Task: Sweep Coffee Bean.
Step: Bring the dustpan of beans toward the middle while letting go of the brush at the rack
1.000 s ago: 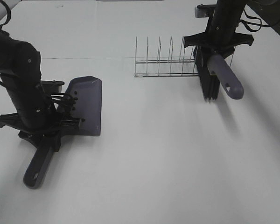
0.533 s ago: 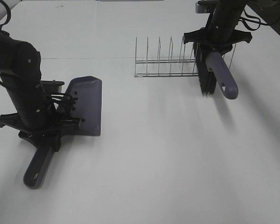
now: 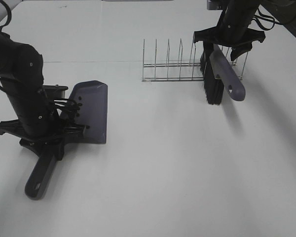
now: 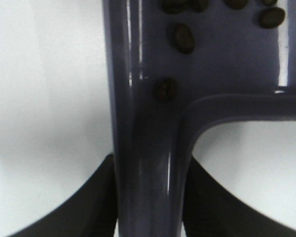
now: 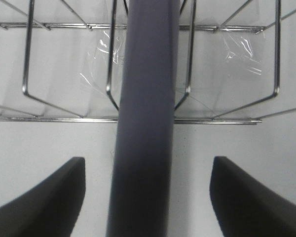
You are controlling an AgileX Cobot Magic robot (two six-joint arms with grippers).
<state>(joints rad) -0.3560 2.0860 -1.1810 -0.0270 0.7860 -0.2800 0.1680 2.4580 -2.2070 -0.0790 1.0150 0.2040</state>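
Exterior high: right pincer (image 3: 229, 45) releases brush (image 3: 227, 80) tilted beside rack (image 3: 168, 65).

Your R gripper (image 3: 223, 45) has pulled the brush (image 3: 226, 74) back twd the wire rack (image 3: 172, 66); bristles now overlap the rack's right end.

Purple-grey dustpan (image 3: 91, 111) w/ dark brown beans (image 4: 184, 38), black-bristled brush (image 3: 213, 89), white table (image 3: 177, 163)

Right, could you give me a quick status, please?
Left gripper shut on dustpan, right gripper releasing brush. Coffee beans in dustpan. Wire rack near brush.
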